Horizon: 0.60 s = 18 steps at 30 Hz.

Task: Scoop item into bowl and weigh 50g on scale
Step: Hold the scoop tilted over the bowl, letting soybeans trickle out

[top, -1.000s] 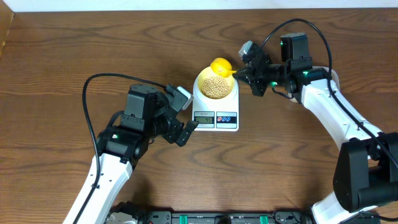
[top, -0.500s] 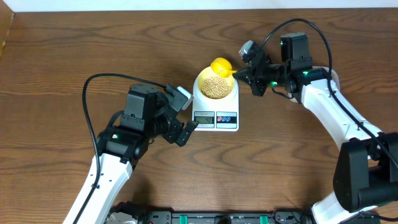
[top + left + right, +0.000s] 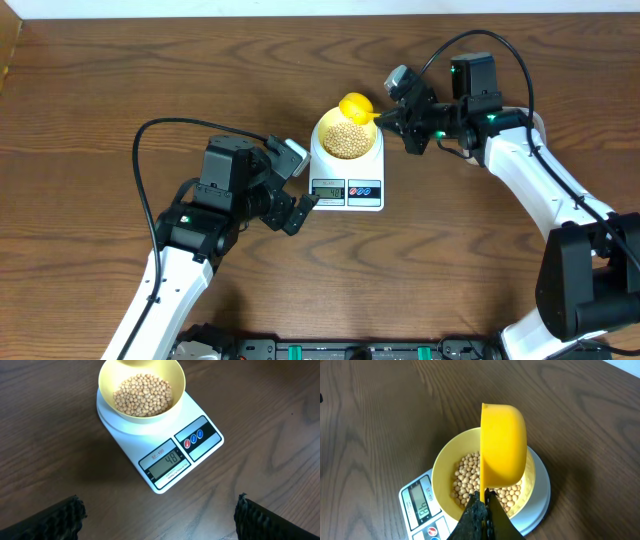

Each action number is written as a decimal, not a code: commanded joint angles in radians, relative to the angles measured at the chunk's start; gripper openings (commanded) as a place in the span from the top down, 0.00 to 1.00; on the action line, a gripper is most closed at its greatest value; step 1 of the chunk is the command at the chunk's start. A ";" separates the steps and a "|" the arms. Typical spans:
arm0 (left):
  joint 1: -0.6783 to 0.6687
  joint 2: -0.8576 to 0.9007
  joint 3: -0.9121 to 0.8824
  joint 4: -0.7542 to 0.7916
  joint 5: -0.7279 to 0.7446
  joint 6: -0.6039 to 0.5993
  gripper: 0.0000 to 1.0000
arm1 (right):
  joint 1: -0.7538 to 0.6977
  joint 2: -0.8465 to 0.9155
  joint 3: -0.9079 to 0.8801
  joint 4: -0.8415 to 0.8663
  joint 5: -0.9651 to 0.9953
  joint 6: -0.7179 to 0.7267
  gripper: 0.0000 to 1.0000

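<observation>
Brown wood-grain table (image 3: 100, 100). White scale (image 3: 347, 182) mid-table, display toward robot, reading 48. Pale yellow bowl (image 3: 107, 380) centred on scale, beans (image 3: 142, 395) piled inside. Right arm reaching in from right, elbow bent, right gripper (image 3: 388, 120) by bowl's far-right rim, fingers pinched tight on handle of yellow scoop (image 3: 502, 445), scoop tipped on edge over bowl. Left arm folded low-left, left gripper (image 3: 300, 185) just beside scale's left edge, fingers spread wide, holding nothing.
</observation>
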 commanded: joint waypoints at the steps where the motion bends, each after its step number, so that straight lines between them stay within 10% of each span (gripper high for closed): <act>1: 0.004 -0.006 0.003 0.001 0.005 0.002 0.02 | 0.003 0.007 0.000 0.000 -0.007 0.010 0.99; 18: 0.004 -0.006 0.003 0.001 0.005 0.002 0.02 | 0.004 0.007 0.000 -0.024 0.023 -0.084 0.99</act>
